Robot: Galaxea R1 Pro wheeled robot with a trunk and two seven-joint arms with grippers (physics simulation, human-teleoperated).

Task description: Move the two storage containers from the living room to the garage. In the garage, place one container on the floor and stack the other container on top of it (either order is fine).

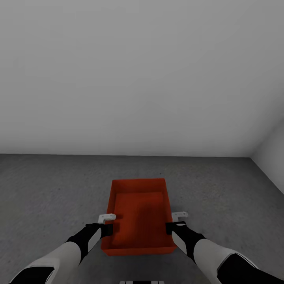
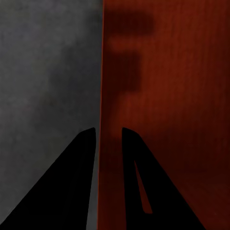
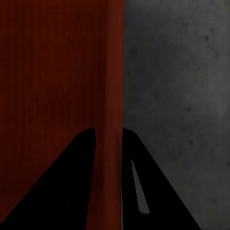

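Counting what's on show: one orange-red bin [image 1: 139, 215], two grippers, one on each side of it. The bin is out in front of the robot over the dark grey concrete floor [image 1: 51, 189], with a plain pale wall [image 1: 142, 79] behind and a second wall [image 1: 272, 146] meeting it at the right-hand corner. Its open top faces up, and its long axis runs straight away from the robot toward the far wall, short ends near and far. The left gripper [image 1: 107, 223] straddles the left long wall, one finger inside and one outside, closed onto that wall [image 2: 101, 96]. The right gripper [image 1: 173, 221] does the same on the right long wall [image 3: 115, 86], clamped across it. Whether the bin touches the floor or hangs just above it, I cannot tell.
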